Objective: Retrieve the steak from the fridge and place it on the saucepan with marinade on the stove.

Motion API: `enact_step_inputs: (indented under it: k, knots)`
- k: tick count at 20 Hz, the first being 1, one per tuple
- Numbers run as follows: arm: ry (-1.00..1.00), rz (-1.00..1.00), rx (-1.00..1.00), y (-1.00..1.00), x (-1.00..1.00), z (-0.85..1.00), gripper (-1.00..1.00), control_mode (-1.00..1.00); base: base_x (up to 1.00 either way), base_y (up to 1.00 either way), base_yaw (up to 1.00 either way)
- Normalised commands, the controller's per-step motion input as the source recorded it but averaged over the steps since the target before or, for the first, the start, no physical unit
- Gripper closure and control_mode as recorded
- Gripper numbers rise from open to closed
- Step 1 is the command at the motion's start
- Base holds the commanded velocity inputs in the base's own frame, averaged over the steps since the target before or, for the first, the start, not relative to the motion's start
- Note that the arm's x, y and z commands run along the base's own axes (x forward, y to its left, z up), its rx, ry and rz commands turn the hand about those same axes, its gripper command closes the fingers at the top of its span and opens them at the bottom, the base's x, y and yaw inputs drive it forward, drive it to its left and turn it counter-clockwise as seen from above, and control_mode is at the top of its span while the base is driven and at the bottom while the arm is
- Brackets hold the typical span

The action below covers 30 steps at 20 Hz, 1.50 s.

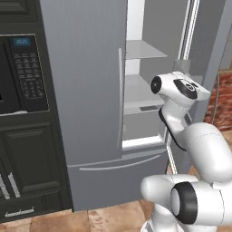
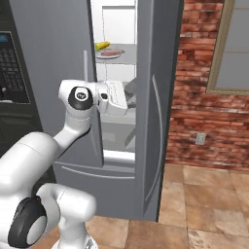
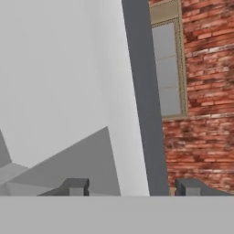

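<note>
The fridge (image 1: pixel 86 90) (image 2: pixel 48 58) stands with its left door shut and its right door (image 2: pixel 158 97) (image 3: pixel 146 114) swung partly open. Inside, the pinkish steak (image 2: pixel 112 51) lies on a plate on an upper grey shelf, next to a small yellow item (image 2: pixel 102 45). My gripper (image 2: pixel 130 99) (image 3: pixel 132 187) is at mid height at the open door's edge, well below the steak. Its fingertips (image 3: pixel 75 186) stand apart on either side of the door's grey edge, with gaps showing, and nothing is held. The saucepan, marinade and stove are out of view.
A black wall oven with keypad (image 1: pixel 22 72) sits left of the fridge. A brick wall (image 2: pixel 204 107) with a window (image 2: pixel 233 44) lies right of the open door. The fridge's bottom drawer (image 1: pixel 118 176) is shut above a brown tile floor (image 2: pixel 209 209).
</note>
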Motion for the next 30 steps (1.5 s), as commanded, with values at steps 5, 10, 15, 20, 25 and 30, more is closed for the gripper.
enact_step_inputs:
  k: [5,10,15,20,25,30]
  knots:
    - [0.00,0.00,0.00,-0.46,-0.06,0.00,-1.00,-1.00,0.00,0.00,0.00]
    - [0.00,0.00,0.00,-0.44,-0.01,0.00,-1.00,-1.00,0.00,0.00,0.00]
    - [0.00,0.00,0.00,-0.43,0.00,0.00,-1.00,-1.00,0.00,0.00,0.00]
    - [0.00,0.00,0.00,-0.36,0.00,0.00,-1.00,-1.00,0.00,0.00,0.00]
    - [0.00,0.00,0.00,-0.20,0.00,0.00,-1.00,-1.00,0.00,0.00,0.00]
    - [0.00,0.00,0.00,0.03,-0.19,0.04,-1.00,-1.00,0.00,0.00,0.00]
